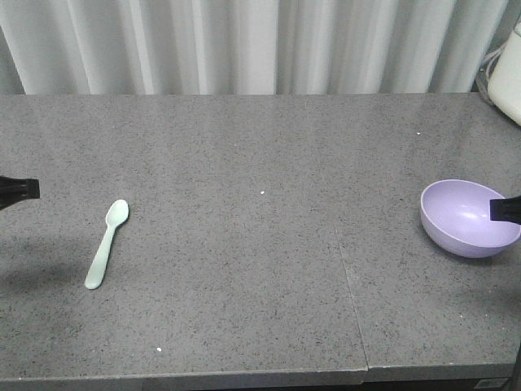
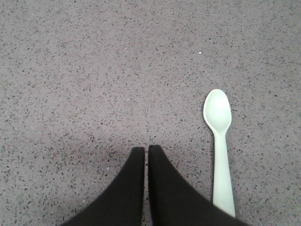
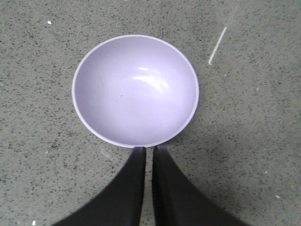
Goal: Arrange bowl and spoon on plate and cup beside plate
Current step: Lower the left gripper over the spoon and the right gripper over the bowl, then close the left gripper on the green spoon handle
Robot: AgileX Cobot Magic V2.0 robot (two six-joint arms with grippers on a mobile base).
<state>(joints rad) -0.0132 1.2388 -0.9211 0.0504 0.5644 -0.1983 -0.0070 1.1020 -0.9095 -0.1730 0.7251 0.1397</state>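
Observation:
A pale mint-green spoon lies flat on the grey table, left of centre, its scoop pointing away. In the left wrist view the spoon sits just right of my left gripper, whose fingers are shut with nothing between them. The left gripper shows at the left edge of the front view. A lavender bowl stands upright and empty at the right. My right gripper hovers shut just short of the bowl, at its near rim. The right gripper overlaps the bowl's right side. Plate and cup are out of view.
The grey speckled table has a seam running toward the front edge right of centre. A white appliance stands at the back right corner. Pale curtains hang behind the table.

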